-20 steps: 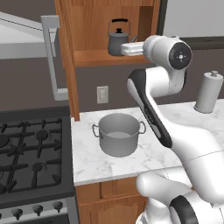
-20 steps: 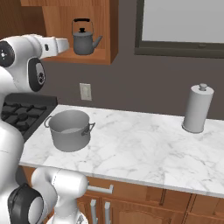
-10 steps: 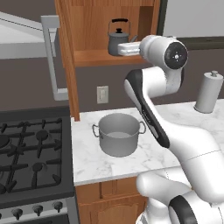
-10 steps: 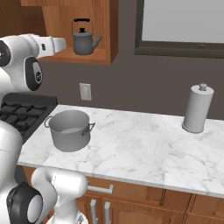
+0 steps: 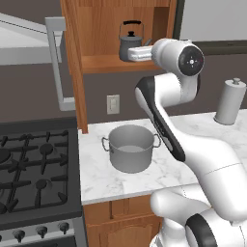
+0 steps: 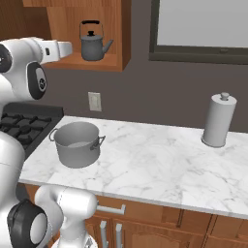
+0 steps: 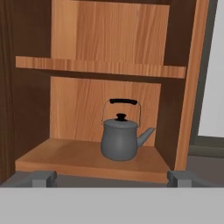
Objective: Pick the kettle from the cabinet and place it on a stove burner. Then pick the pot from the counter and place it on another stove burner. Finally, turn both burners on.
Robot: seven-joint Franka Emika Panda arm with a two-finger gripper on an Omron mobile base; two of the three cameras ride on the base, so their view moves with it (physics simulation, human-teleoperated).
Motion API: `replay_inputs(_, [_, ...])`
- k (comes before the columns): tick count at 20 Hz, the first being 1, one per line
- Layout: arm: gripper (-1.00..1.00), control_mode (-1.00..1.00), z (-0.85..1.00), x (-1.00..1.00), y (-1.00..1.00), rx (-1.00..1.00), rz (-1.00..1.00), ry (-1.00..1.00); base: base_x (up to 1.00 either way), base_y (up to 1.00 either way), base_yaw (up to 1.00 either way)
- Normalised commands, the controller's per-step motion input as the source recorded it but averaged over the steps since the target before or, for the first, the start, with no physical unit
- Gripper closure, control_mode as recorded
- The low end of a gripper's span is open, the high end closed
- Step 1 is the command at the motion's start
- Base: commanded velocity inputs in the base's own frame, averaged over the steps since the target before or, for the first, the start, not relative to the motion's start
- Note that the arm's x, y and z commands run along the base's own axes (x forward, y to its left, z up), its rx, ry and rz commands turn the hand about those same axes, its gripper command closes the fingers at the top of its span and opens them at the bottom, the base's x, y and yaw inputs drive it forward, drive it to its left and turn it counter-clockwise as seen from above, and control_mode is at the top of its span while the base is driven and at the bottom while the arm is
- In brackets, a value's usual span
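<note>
Right now the gripper [image 7: 111, 177] is spread wide with nothing between its fingers, held level in front of the open cabinet [image 7: 109, 52] and pointed straight in. Just ahead of it, on the lower shelf, the kettle [image 7: 121, 138] stands upright, its spout turned to the right in the hand view and its black handle arched over the lid; the fingers are apart from it. Well below the hand, the pot [image 5: 130, 148] sits on the counter [image 6: 155, 160], lidless, and beyond that to the arm's left lie the stove burners [image 5: 34, 164], nothing on the grates
</note>
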Motion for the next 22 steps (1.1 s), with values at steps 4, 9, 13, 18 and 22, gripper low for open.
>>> replay_inputs(4, [-1.0, -1.0, -0.03, 0.03, 0.0, 0.0, 0.0, 0.0, 0.0, 0.0, 0.0])
replay_inputs(9, [-1.0, -1.0, -0.01, 0.13, 0.0, 0.0, 0.0, 0.0, 0.0, 0.0, 0.0])
replay_inputs(13, [-1.0, -1.0, 0.0, 0.25, 0.01, 0.0, 0.0, 0.0, 0.0, 0.0, 0.0])
replay_inputs(18, [-1.0, -1.0, 0.0, 0.26, 0.0, 0.0, 0.0, 0.0, 0.0, 0.0, 0.0])
replay_inputs(22, [-1.0, -1.0, 0.0, 0.34, 0.01, 0.0, 0.0, 0.01, 0.0, 0.0, 0.0])
